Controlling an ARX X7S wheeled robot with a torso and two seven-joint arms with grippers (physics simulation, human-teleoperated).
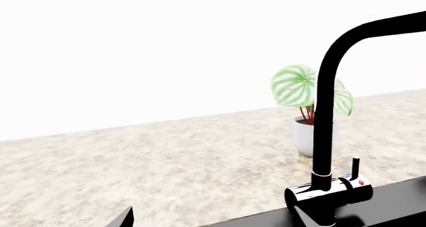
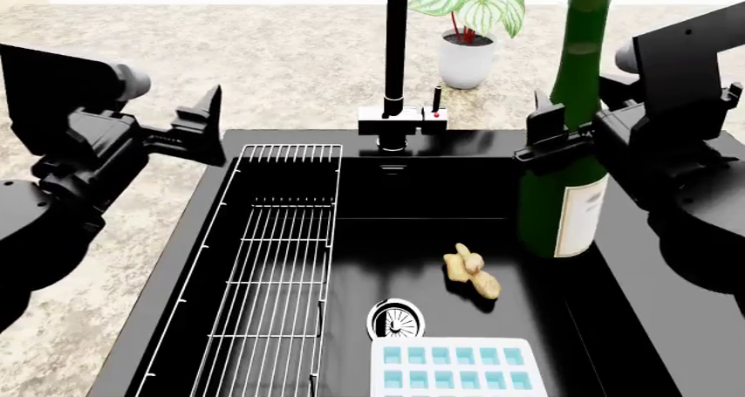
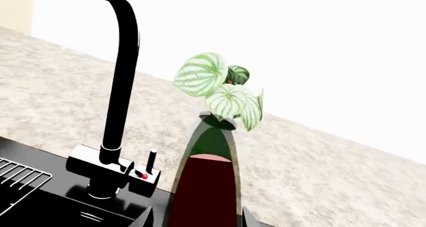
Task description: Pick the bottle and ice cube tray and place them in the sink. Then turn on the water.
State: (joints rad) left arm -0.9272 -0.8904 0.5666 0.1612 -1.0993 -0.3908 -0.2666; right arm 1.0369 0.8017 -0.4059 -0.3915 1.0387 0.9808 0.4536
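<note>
I am holding the bottle (image 2: 567,144) in my right tool (image 2: 547,140), its fingers closed around the green body just above the white label. The bottle is standing upright — long axis vertical, neck pointing up past the top of the head view — over the right side of the sink (image 2: 279,148); whether its base is touching the basin floor I cannot tell. The ice cube tray (image 2: 456,367) is already lying flat in the basin, near the drain (image 2: 395,319). So I am judging this as the placing step. Next I am needing to settle it, release, and reach the tap lever (image 2: 437,109) — my left tool (image 2: 209,126) is hovering empty, but open or closed I cannot tell.
</note>
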